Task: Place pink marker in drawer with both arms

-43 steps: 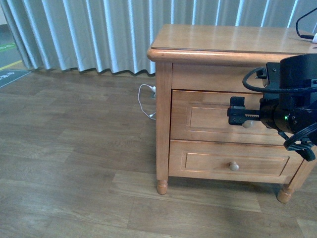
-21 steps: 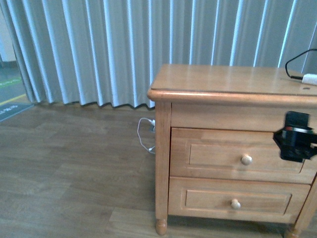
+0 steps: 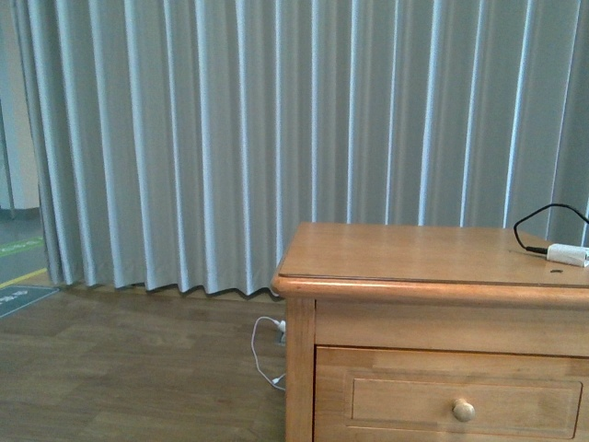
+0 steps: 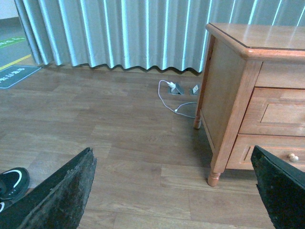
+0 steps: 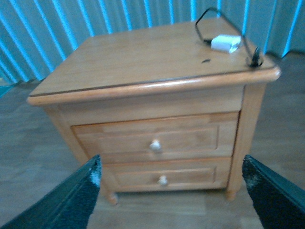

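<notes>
1. Front view: the cabinet fills the lower right of the frame, with grey curtains hanging behind it across the whole width.
2. The drawer sits shut at the bottom right, its pale knob showing just above the lower edge.
3. On the tabletop, at the far right edge of the frame, lies a white adapter with a black cable looping up from it.
4. No arm shows in the front view, and the pink marker cannot be seen in any of the three pictures.
5. A white cord trails on the wooden floor left of the cabinet, lower centre of the frame.
6. Left wrist view: the left end effector is spread wide, one black finger at lower left and the other at lower right, nothing between them but floor.
7. In that same view the cabinet stands at the right side of the frame, seen corner-on, and a black shoe peeks in at the lower left edge.
8. Right wrist view: the right end effector is also parted wide, its fingers framing the lower corners, gripping nothing.
9. Between those fingers, mid-frame, the cabinet faces the camera: both drawers are closed, the lower drawer under the upper, and the adapter rests at upper right on the top.
</notes>
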Tool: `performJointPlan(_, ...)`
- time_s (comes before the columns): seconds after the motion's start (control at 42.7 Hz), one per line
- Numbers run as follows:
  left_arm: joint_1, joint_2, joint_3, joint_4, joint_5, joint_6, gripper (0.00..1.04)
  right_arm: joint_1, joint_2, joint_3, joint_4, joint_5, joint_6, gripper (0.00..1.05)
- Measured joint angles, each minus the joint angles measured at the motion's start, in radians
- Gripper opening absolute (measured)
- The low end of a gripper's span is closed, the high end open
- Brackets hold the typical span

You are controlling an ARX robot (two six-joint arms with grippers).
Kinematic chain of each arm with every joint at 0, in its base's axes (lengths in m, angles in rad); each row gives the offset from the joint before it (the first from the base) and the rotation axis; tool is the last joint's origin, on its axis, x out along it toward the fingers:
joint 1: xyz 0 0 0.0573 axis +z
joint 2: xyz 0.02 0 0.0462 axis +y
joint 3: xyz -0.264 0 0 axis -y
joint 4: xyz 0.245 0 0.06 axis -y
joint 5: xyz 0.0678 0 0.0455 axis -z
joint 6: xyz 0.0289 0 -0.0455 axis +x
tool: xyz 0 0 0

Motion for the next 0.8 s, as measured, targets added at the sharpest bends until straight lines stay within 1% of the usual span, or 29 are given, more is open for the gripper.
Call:
performJointPlan(0.023,0.000,0.000,0.000,0.000,0.000,0.000,0.98,0.001,-0.012,-0.052,0.093,0.013,-0.048,0.80)
performJointPlan(0.047,0.000,0.000,0.000,0.000,0.000,0.000,0.98,0.002,-0.029,-0.088,0.147,0.018,-0.076,0.74)
performJointPlan(0.094,0.000,0.000,0.000,0.000,0.000,0.000,0.98,0.002,-0.060,-0.129,0.187,0.021,-0.109,0.63)
performJointPlan(0.164,0.000,0.000,0.000,0.000,0.000,0.000,0.98,0.002,-0.101,-0.179,0.200,0.021,-0.130,0.47)
performJointPlan(0.234,0.000,0.000,0.000,0.000,0.000,0.000,0.98,0.002,-0.129,-0.219,0.202,0.021,-0.139,0.34)
performJointPlan(0.374,0.000,0.000,0.000,0.000,0.000,0.000,0.98,0.003,-0.202,-0.286,0.200,0.021,-0.146,0.02)
performJointPlan(0.796,0.000,0.000,0.000,0.000,0.000,0.000,0.98,0.003,-0.399,-0.385,0.105,0.021,-0.150,0.01)
